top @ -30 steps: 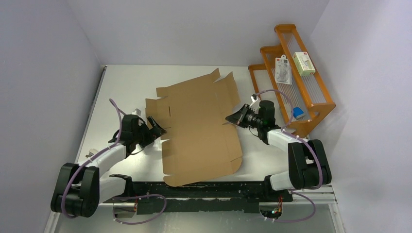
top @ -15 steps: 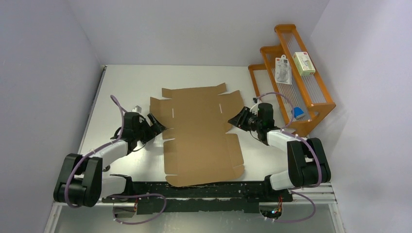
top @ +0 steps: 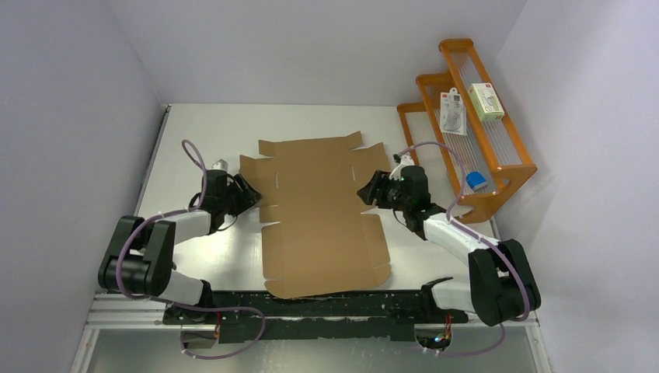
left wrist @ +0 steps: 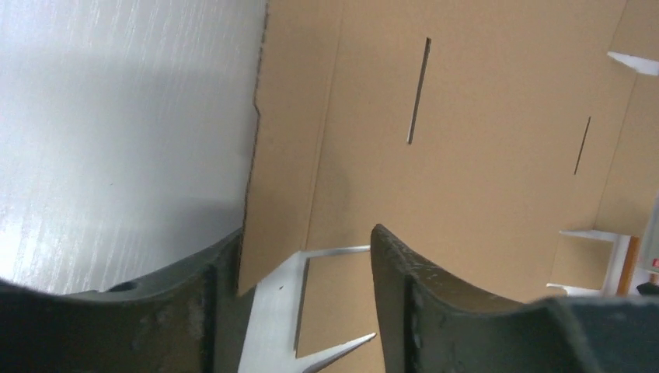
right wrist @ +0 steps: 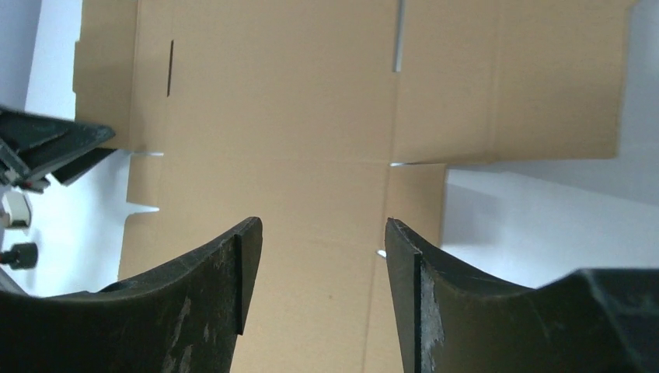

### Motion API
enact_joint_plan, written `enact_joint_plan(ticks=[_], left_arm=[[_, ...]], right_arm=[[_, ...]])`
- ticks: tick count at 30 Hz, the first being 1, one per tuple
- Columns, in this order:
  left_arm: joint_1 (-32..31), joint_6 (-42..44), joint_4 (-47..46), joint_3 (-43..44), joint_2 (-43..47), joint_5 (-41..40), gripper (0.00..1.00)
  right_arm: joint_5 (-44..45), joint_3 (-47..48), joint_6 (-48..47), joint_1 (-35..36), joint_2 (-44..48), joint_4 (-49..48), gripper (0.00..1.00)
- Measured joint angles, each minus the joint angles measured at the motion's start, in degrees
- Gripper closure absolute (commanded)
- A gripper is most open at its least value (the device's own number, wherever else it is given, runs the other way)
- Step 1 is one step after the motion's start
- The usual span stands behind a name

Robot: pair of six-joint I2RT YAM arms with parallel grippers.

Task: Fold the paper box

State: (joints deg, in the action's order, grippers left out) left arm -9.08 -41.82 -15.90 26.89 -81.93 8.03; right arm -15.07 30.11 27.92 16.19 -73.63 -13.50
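one paper box (top: 322, 217) straightened, two tools (top: 252, 198) (top: 367, 191) gaping

left fingers (left wrist: 404, 311): paper box (top: 322, 210) flap between | worktop (left wrist: 116, 116) bare outboard | right fingers (right wrist: 210, 295): sheet ahead | orange rack (top: 509, 181) near, behind

Bright, even light; near fingers perhaps blurred.

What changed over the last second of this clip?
The paper box rotated from skewed to straight and now lies flat. The left gripper edged toward the back wall along the box's left flap. The right gripper stayed over its right flap. Both grippers are open. The orange rack stayed put.
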Motion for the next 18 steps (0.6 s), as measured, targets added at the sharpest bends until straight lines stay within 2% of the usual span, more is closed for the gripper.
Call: enact_joint_plan(ticks=[4,7,18], left_arm=[[0.04,0.37,-1.99,0.83,-2.99,-0.31,0.67],[0.04,0.68,-2.32,1.14,-4.13,-0.15,0.76],[0.04,1.07,-1.05,1.2,0.98,3.17,0.8]], right_arm=[[3.17,1.31,-2.56,5.33,0.39,0.9,0.35],[4.37,2.12,-4.11,8.48,-0.04,0.74,0.35],[4.48,3.5,-6.51,15.02,-9.25,-5.81,0.34]])
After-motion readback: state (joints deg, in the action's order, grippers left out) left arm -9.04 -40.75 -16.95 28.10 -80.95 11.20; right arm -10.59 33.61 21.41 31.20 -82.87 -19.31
